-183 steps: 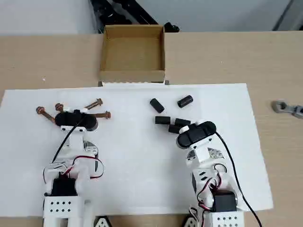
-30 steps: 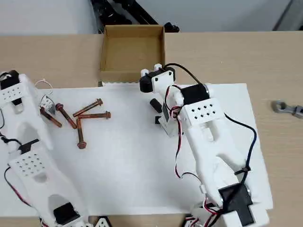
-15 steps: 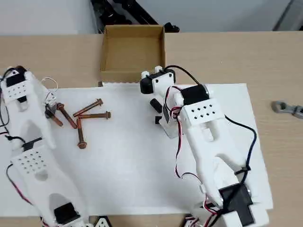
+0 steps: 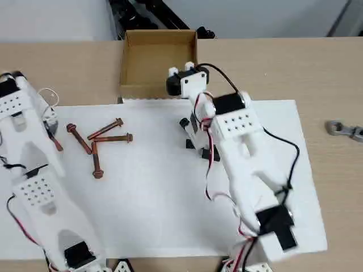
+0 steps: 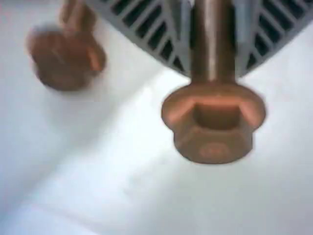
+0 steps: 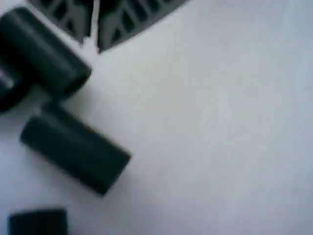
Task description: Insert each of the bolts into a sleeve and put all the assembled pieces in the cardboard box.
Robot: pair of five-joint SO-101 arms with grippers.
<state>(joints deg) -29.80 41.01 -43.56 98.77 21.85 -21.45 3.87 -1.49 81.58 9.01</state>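
My left gripper (image 4: 52, 135) at the paper's left edge is shut on a copper bolt (image 4: 57, 144). In the left wrist view the bolt's shaft (image 5: 212, 44) sits between the grey ribbed fingers (image 5: 146, 34) and its hex head (image 5: 213, 122) points out. Several more bolts (image 4: 105, 139) lie loose on the paper to its right. My right gripper (image 4: 193, 122) hangs over the black sleeves (image 4: 184, 123), just in front of the cardboard box (image 4: 159, 85). Its fingers (image 6: 73, 19) are shut with nothing held, beside one sleeve (image 6: 44, 49); another sleeve (image 6: 76, 152) lies close by.
A white paper sheet (image 4: 159, 204) covers the table in front of the box. A metal wrench (image 4: 343, 129) lies on the wood at the far right. Dark equipment stands behind the box (image 4: 142, 14).
The left gripper has shifted left with the bolt in it, away from the other bolts. The right arm has moved slightly toward the box, over the sleeves.
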